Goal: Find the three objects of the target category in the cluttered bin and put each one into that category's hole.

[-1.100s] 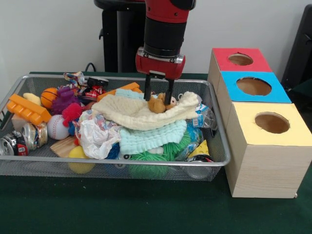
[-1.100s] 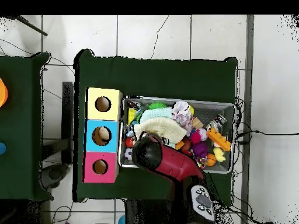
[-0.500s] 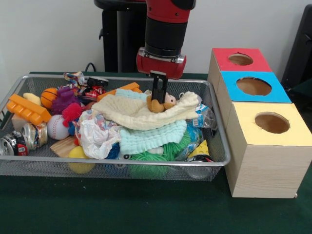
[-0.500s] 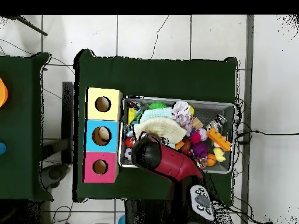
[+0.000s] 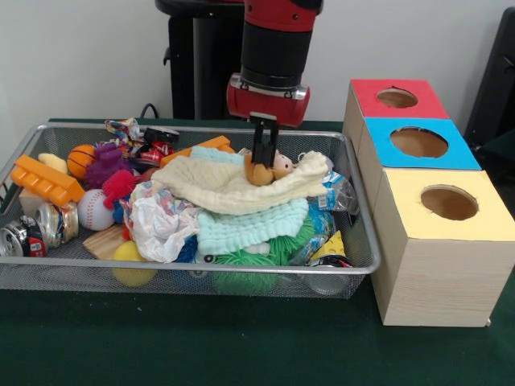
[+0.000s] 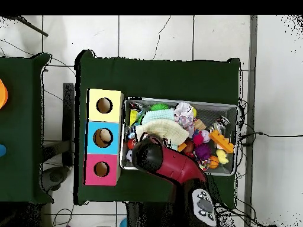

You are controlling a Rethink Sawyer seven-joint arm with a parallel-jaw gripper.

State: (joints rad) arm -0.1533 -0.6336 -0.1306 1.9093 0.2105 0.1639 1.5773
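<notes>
The pincer [image 5: 262,165] hangs over the far side of the wire bin [image 5: 358,211], its dark fingers pressed together on a small tan stuffed toy [image 5: 265,170] that sits on top of the cream cloth [image 5: 233,186]. The toy touches the cloth, so I judge the lift is only starting. From overhead the arm [image 6: 163,162] covers the grip entirely.

Below the cream cloth, toward six o'clock in the front view, lies a pale mint cloth [image 5: 241,227] and a green spiky ball [image 5: 241,269]; toward nine o'clock there is crumpled paper [image 5: 161,221], a baseball [image 5: 95,209] and an orange block [image 5: 44,178].

At three o'clock from the bin stand the three boxes: the red hole [image 5: 397,97] farthest, the blue hole [image 5: 418,141] in the middle, the yellow hole [image 5: 448,202] nearest.

To do this step well, I would rise straight up and slowly, watching that the cream cloth does not snag and come along, and clear the bin rim before swinging toward three o'clock. Which hole suits the toy I cannot tell
</notes>
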